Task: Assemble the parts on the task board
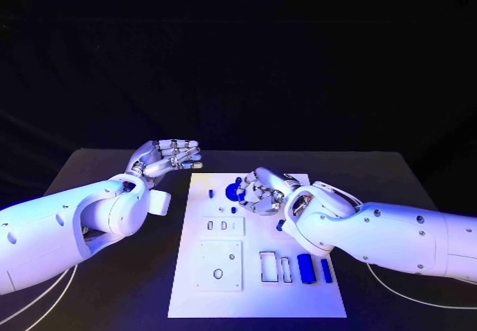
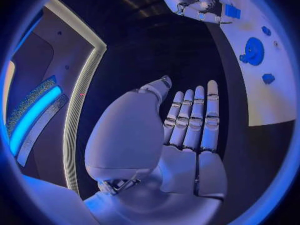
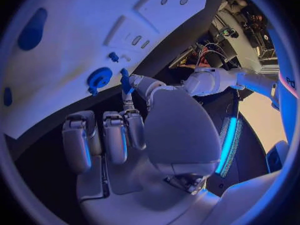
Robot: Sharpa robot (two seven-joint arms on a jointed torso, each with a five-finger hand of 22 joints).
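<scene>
The white task board (image 1: 194,293) lies in the middle of the black table. My right hand (image 1: 263,192) hovers over the board's far end, and its thumb and a finger pinch a small blue peg (image 3: 125,80). Just beside it a round blue gear-like part (image 3: 99,78) sits on the board, also seen as a blue disc (image 2: 253,51). Small blue pieces (image 1: 213,192) lie near it. My left hand (image 1: 165,159) is raised left of the board, fingers (image 2: 194,115) straight and holding nothing.
Two blue cylinders (image 1: 306,267) lie at the board's near right, beside rectangular slots (image 1: 268,267). Two white inset plates (image 1: 220,265) with holes sit in the board's middle. Another blue piece (image 1: 281,224) lies under my right forearm. Black table surrounds the board.
</scene>
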